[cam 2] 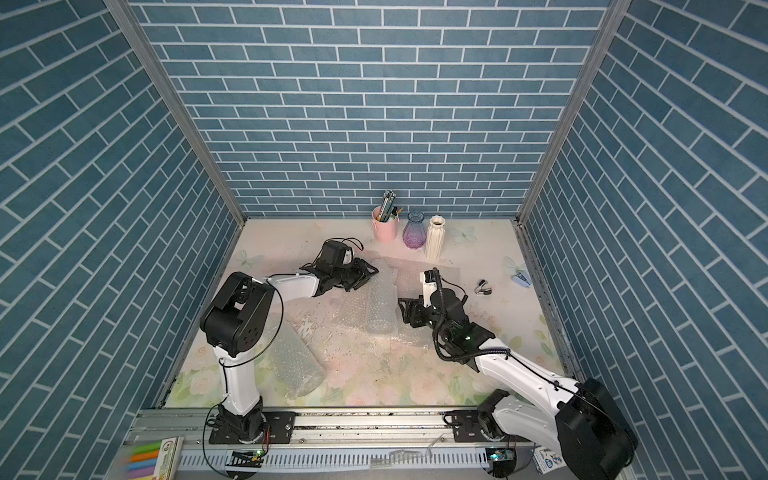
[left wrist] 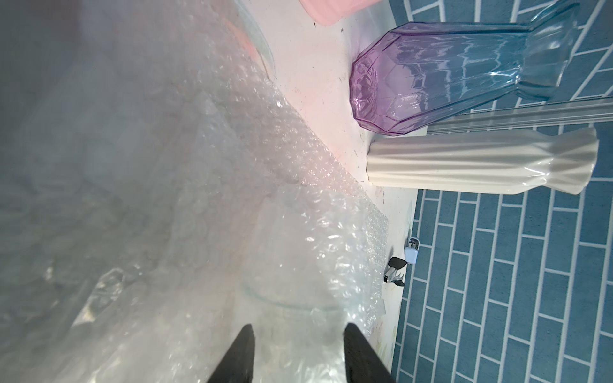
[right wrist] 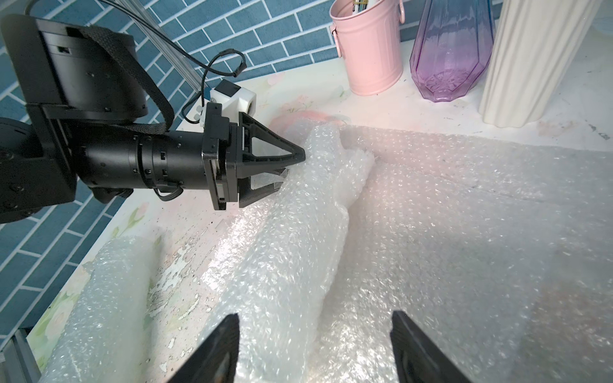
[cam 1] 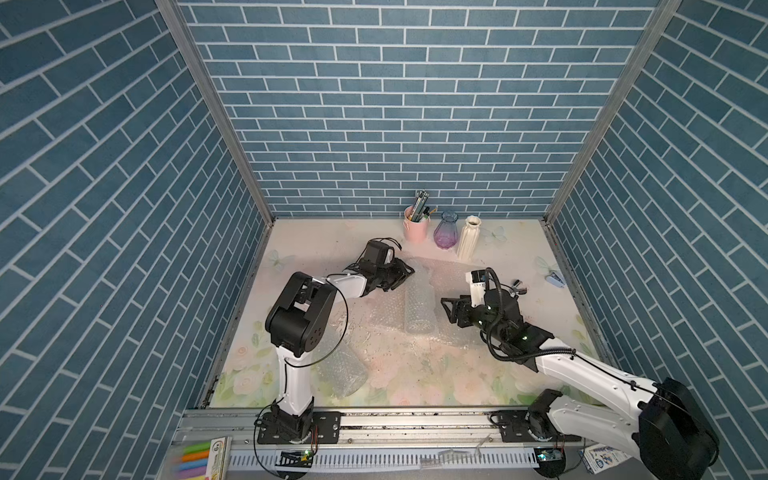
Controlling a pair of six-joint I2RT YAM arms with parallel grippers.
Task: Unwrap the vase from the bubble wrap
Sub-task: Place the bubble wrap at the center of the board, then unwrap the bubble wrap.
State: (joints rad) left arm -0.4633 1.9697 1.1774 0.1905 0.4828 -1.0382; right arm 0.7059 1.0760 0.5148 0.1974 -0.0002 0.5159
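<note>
A rolled tube of bubble wrap (cam 1: pixel 419 305) (cam 2: pixel 380 307) lies mid-table, running from near to far. Through the wrap a faint curved glass edge shows in the left wrist view, which I take for the vase (left wrist: pixel 282 303); the rest of it is hidden. My left gripper (cam 1: pixel 409 272) (left wrist: pixel 298 331) (right wrist: pixel 293 165) is at the roll's far end, its jaws partly closed around the crinkled wrap with a gap between them. My right gripper (cam 1: pixel 445 311) (right wrist: pixel 315 318) stands open just right of the roll (right wrist: pixel 292 232), low over a flat sheet.
Against the back wall stand a pink pen bucket (cam 1: pixel 415 228), a purple-blue glass vase (cam 1: pixel 445 230) and a white ribbed vase (cam 1: pixel 467 239). A flat bubble-wrap sheet (cam 1: pixel 453 274) spreads right of the roll; another roll (cam 1: pixel 340 370) lies front left. A staple remover (cam 1: pixel 517 286) and a blue stapler (cam 1: pixel 555 278) sit far right.
</note>
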